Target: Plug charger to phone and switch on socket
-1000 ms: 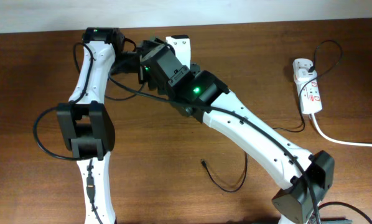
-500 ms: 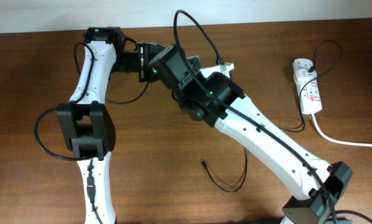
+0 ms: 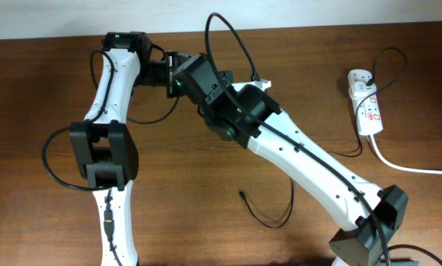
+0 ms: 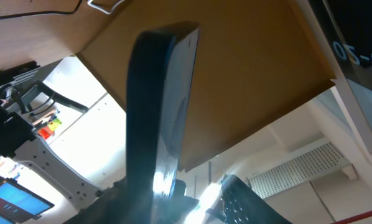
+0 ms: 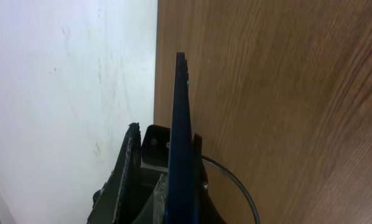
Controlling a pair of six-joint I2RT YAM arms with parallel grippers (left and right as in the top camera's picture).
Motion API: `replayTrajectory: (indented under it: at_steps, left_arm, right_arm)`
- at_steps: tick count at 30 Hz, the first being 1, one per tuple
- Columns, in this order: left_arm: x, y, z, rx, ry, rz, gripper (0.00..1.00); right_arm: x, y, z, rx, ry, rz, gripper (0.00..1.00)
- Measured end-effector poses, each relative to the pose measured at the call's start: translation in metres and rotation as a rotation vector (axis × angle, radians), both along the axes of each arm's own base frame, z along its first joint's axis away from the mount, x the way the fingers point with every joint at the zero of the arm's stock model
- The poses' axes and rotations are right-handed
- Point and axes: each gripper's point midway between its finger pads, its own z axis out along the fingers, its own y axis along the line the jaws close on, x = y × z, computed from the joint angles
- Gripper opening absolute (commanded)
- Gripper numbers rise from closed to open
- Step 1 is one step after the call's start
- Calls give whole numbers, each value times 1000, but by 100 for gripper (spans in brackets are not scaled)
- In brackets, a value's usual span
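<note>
Progress is slight, judging by how things lie: the phone is not plugged in yet, and both main steps are left. The phone (image 5: 181, 124) is up off the table (image 3: 43, 103), near the middle of its far edge, where the left pincer (image 3: 165, 70) and right pincer (image 3: 191, 74) meet. From overhead the arms hide it. Each wrist view shows it edge-on, rising from the bottom middle as if between that pincer's fingers, so one or both probably hold it. The contact itself is out of sight, though, and I cannot tell for either pincer whether it is clenched or released. The charger (image 3: 269, 220) lies slack on the table toward the near edge. Its tip (image 3: 241, 193) is free, touching nothing, and well apart from the phone. The socket (image 3: 365, 103) sits by the far right corner, with its white cord (image 3: 406, 166) running off the right edge. Its switches are too small to read, so on or off is unknown. By my reckoning, what is left is to fetch the tip, seat it in the phone, then press the switch. By count there is one phone, one charger, one socket, one white cord and two pincers.
</note>
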Motion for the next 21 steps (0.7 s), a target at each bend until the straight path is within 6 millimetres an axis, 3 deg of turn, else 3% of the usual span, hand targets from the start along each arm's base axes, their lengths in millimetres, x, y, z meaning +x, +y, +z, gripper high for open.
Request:
replayTrajectory:
  at_steps: [2, 10, 11, 12, 15, 16, 17, 19, 21]
  left_arm:
    - [0, 0, -1, 7, -4, -2, 25]
    - [-1, -1, -3, 16, -7, -5, 14]
    - [-1, -1, -3, 14, -10, -5, 8]
    - [-1, -1, -2, 13, -13, -4, 2]
    - [0, 0, -3, 10, -43, -4, 0]
    - [-1, 0, -4, 19, -31, -5, 0]
    - [-1, 0, -4, 22, -26, -6, 0]
    - [-1, -1, -5, 26, -20, -8, 0]
    - [-1, -1, -5, 27, -22, -7, 0]
  right_arm:
    - [1, 1, 1, 6, -7, -3, 4]
    - [5, 1, 4, 21, -21, -12, 5]
    - [5, 2, 5, 27, -22, -10, 5]
    - [6, 2, 5, 32, -23, -9, 10]
    - [8, 3, 6, 51, -22, -13, 25]
    - [8, 3, 6, 44, -22, -2, 44]
    - [6, 5, 5, 41, -19, 8, 45]
    - [5, 6, 6, 16, -25, 29, 71]
    - [7, 1, 8, -50, -50, 42, 86]
